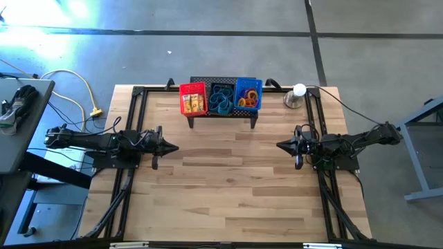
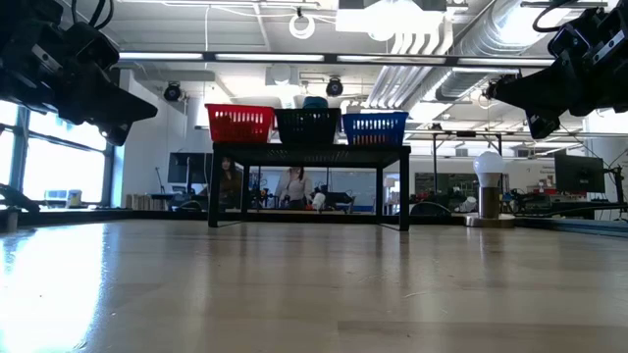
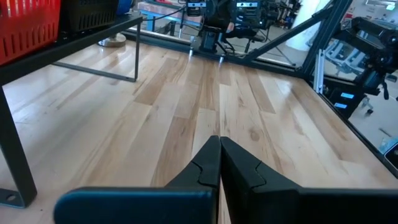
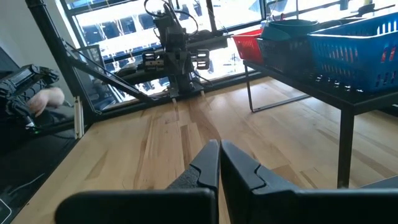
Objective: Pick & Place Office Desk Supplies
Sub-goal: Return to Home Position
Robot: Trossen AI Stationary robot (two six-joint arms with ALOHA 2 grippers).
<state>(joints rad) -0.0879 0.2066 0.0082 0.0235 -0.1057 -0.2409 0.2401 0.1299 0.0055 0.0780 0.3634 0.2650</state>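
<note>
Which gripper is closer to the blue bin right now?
Right. The right gripper hangs near the blue bin, off its end of the shelf; the left gripper hangs off the far end, by the red bin.

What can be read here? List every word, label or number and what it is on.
No text is readable.
Yellow boxes in the red bin: print too small to read.
Black bin, blue bin, stand: no labels seen.
Left claw and right claw, shut above the table: no marks seen.

Right hand [image 4: 219,144] closed; blue bin [image 4: 354,43] atop shelf [image 4: 346,143]
</note>
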